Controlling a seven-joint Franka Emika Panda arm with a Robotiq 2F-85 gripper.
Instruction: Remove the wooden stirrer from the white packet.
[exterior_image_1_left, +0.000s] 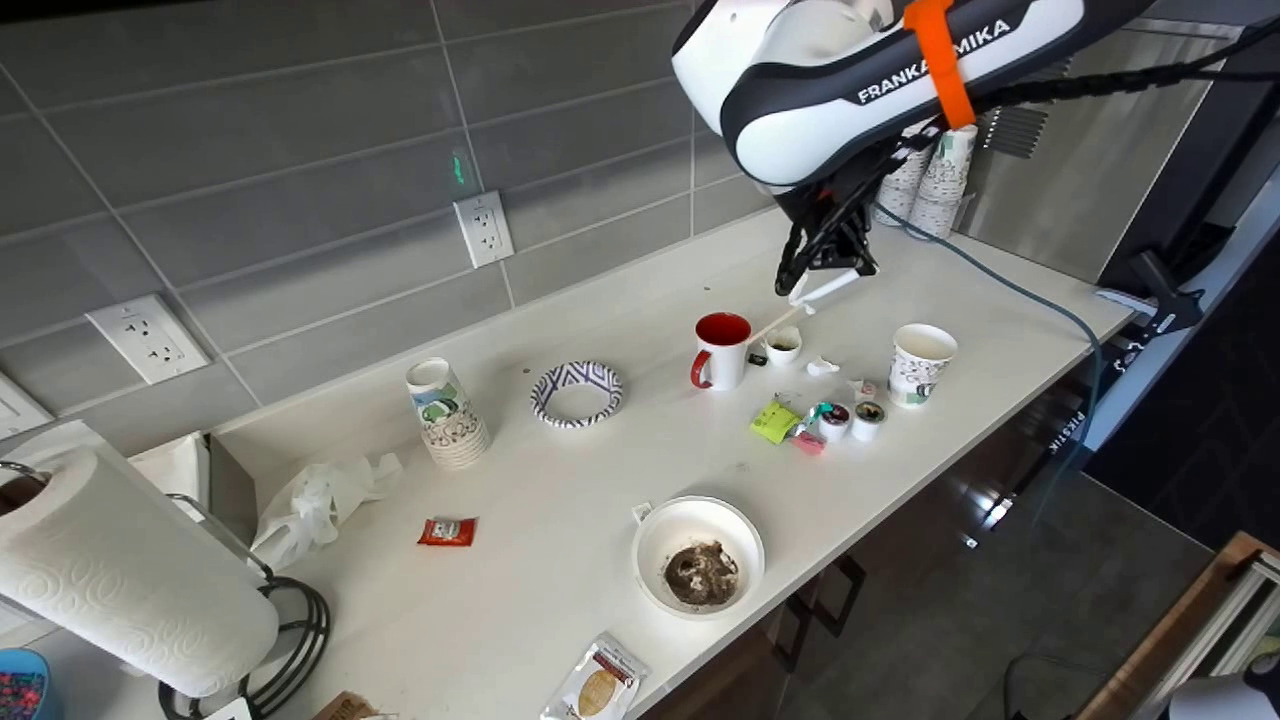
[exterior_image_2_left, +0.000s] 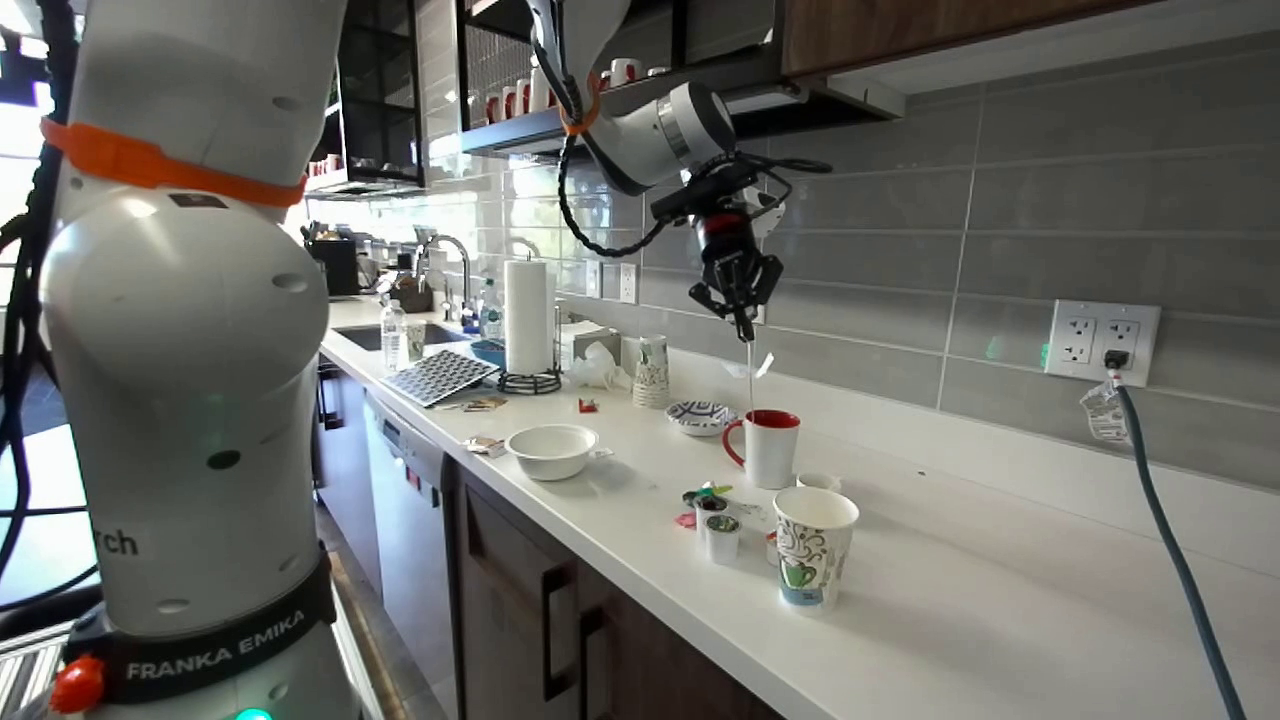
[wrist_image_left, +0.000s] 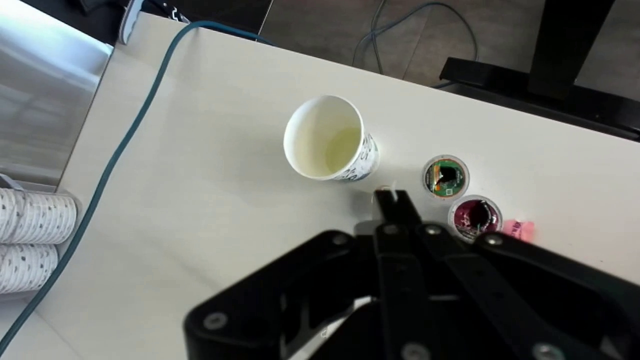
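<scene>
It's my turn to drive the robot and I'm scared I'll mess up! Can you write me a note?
Gripper: shut on the upper end of the white packet.
Wooden stirrer: pokes out of the packet's lower end, angled down by the red-and-white mug; can't tell if they touch.
Done: packet open, stirrer partly out.
Left: get the stirrer all the way out.

From my black gripper (exterior_image_2_left: 745, 328) the slim white paper packet (exterior_image_1_left: 831, 286) slants down, the thin tan wooden stirrer (exterior_image_1_left: 776, 325) reaching from it toward the red-lined white mug (exterior_image_1_left: 725, 360); whether they touch I cannot tell. In an exterior view, on the white counter (exterior_image_1_left: 550, 490), a blue-patterned round bowl (exterior_image_1_left: 577, 400) lies left of the mug, a patterned paper cup (exterior_image_1_left: 914, 374) right, two round white pods (exterior_image_1_left: 867, 422) between mug and cup but nearer, and a round white bowl (exterior_image_1_left: 690, 522) nearer still.
</scene>
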